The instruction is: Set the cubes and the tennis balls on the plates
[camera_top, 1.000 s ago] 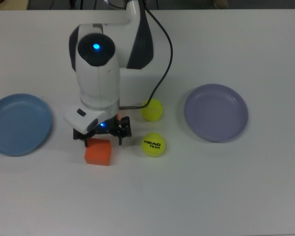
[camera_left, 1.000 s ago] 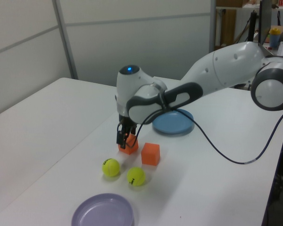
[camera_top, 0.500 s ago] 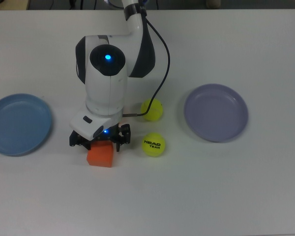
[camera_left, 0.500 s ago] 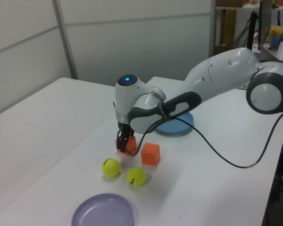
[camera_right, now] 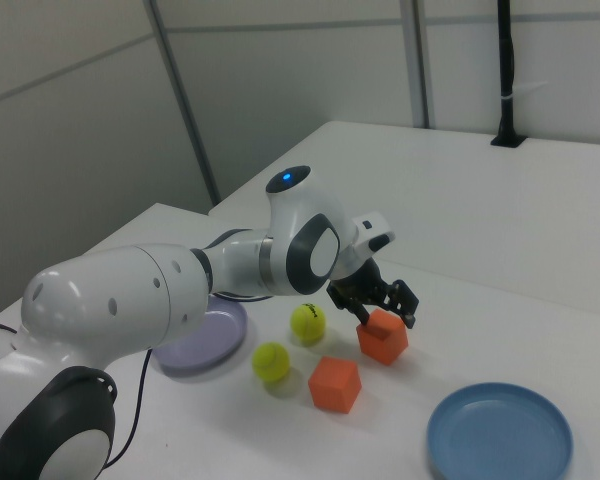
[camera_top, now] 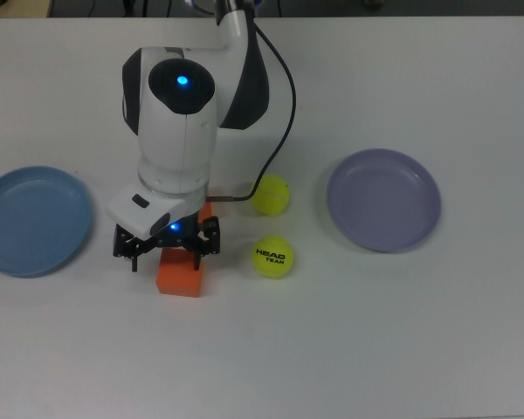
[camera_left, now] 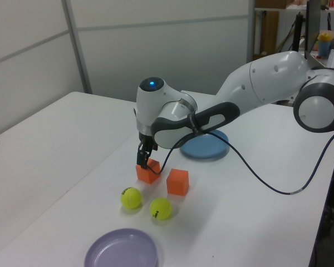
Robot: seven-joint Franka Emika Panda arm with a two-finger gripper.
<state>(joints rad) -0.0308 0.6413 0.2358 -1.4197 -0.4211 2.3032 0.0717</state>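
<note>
While hand (camera_right: 377, 305) hovers over far cube (camera_right: 383, 335), near cube (camera_right: 335, 383) apart

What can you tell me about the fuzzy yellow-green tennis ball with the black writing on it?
The fuzzy yellow-green tennis ball is round and felt-covered, with black "HEAD TEAM" lettering facing up in the top view. It rests on the white table, and nothing else touches it. The plain yellow-green tennis ball lies apart above it in the top view, and an orange foam-like cube sits apart on the top view's left.
</note>
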